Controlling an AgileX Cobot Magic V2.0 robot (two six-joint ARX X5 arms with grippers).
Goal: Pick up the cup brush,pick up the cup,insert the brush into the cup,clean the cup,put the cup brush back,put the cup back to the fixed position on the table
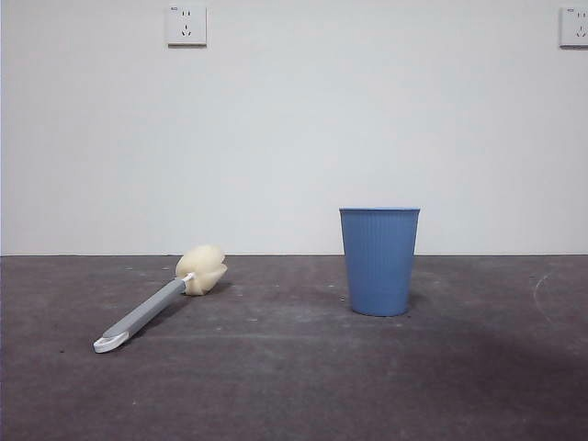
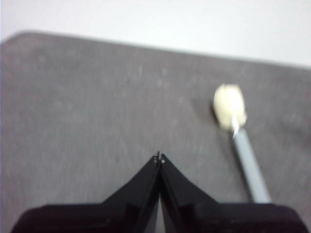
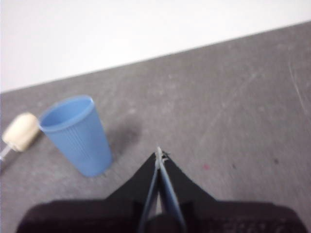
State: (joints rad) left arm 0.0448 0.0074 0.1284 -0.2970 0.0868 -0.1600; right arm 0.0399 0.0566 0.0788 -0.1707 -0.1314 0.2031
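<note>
The table takes up the whole lower part of the front view, dark grey and matte, with pale scuffs and a faint curved mark out by its right edge. Behind it there's a plain white wall with two sockets up high, one left of centre and one right in the corner.

The cup stands upright a bit right of centre, blue, finely ribbed, narrower at the base, mouth open and nothing in it as far as the right wrist view shows.

The cup brush lies flat on the table well to the left of the cup, not touching it. Its cream sponge head sits at the far end, nearer the wall, and the grey handle runs diagonally toward the camera, ending in the white loop.

The left gripper hangs above bare table with its jaws pressed together and nothing between them, brush off to one side. The right gripper is the same deal: jaws closed, empty, hovering over the table near the cup but clear of it.
</note>
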